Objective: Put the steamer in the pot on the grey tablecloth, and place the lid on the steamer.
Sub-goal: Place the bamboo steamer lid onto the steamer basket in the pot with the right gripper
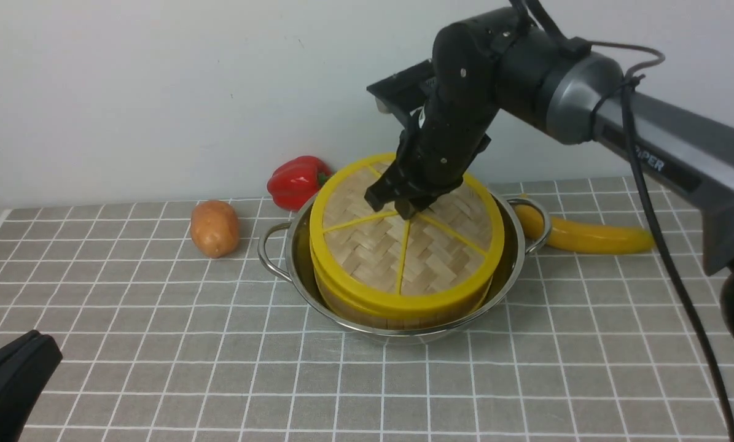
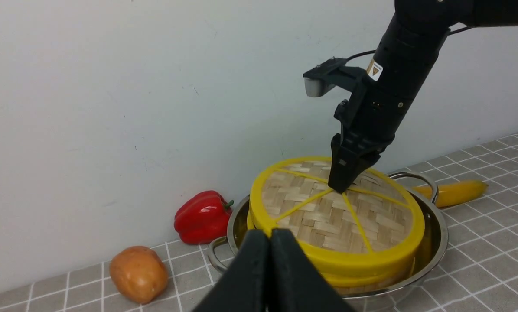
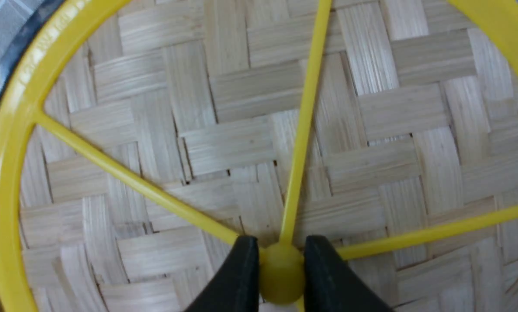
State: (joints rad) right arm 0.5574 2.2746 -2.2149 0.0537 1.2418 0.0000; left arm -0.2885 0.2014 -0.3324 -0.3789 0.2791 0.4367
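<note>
The shiny pot (image 1: 274,245) stands mid-table on the grey tablecloth (image 1: 158,368). Inside it sits the steamer (image 1: 367,310), of which only the wooden wall and yellow rim show. The woven lid (image 1: 367,245) lies on top of the steamer, tilted slightly toward the camera. My right gripper (image 1: 403,205) reaches down at the lid's centre and is shut on the yellow knob (image 3: 281,273), a finger on each side of it. My left gripper (image 2: 269,234) is shut and holds nothing, high at the near left, away from the pot (image 2: 436,225) and lid (image 2: 328,216).
A potato (image 1: 215,228) lies left of the pot and a red pepper (image 1: 296,181) behind it by the wall. A banana (image 1: 588,236) lies to the right of the pot's right handle. The white wall closes the back of the table.
</note>
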